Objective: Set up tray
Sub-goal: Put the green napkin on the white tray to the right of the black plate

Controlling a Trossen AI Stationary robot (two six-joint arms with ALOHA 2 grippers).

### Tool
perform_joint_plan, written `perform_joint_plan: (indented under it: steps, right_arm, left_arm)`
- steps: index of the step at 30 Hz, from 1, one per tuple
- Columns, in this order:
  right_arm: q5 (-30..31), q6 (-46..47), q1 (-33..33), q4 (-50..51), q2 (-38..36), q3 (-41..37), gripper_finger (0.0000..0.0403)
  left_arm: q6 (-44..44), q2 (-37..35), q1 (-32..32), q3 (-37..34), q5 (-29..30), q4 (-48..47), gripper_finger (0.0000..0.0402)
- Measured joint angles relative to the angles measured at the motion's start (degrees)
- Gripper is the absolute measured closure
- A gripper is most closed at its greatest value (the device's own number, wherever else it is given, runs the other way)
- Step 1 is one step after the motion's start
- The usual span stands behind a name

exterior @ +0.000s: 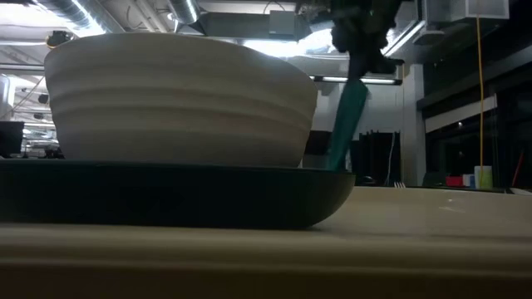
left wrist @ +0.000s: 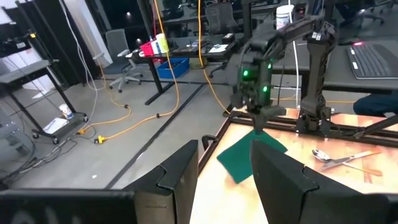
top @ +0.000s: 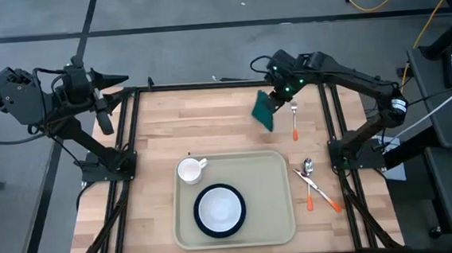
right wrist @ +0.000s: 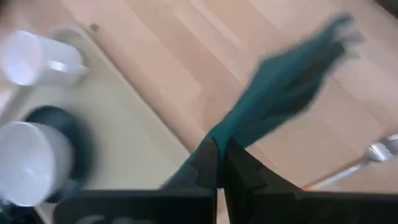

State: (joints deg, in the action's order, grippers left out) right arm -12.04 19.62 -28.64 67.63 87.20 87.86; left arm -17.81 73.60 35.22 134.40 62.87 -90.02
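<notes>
On the wooden bench, high view: the large cream plastic tray lies centre-front; right gripper holds a dark green napkin aloft. Right wrist view: fingers clamped on the napkin. Left wrist view: left gripper, fingers apart.
</notes>
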Motion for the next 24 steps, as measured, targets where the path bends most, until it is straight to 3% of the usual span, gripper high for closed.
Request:
perform_joint_plan:
  steps: [9, 12, 18, 24]
  right_arm:
    - [0.13, 8.89, 8.06, 4.69, -0.26, 7.66, 0.0395]
    - [2.80, 13.39, 12.52, 2.89, -1.70, 7.77, 0.0395]
    - [18.87, 28.45, 23.75, 0.74, -7.08, 7.82, 0.0395]
    - [38.70, 46.92, 37.33, -0.44, -9.80, 7.55, 0.0395]
  left_arm:
    - [3.29, -0.02, -0.01, -0.01, -5.75, 0.00, 0.0261]
    - [4.07, -0.02, 0.00, -0.01, -7.70, 0.00, 0.0261]
    - [6.05, -0.75, -0.02, -0.05, -10.40, 0.00, 0.0261]
    - [6.84, -1.43, 0.00, -0.05, -10.54, 0.00, 0.0261]
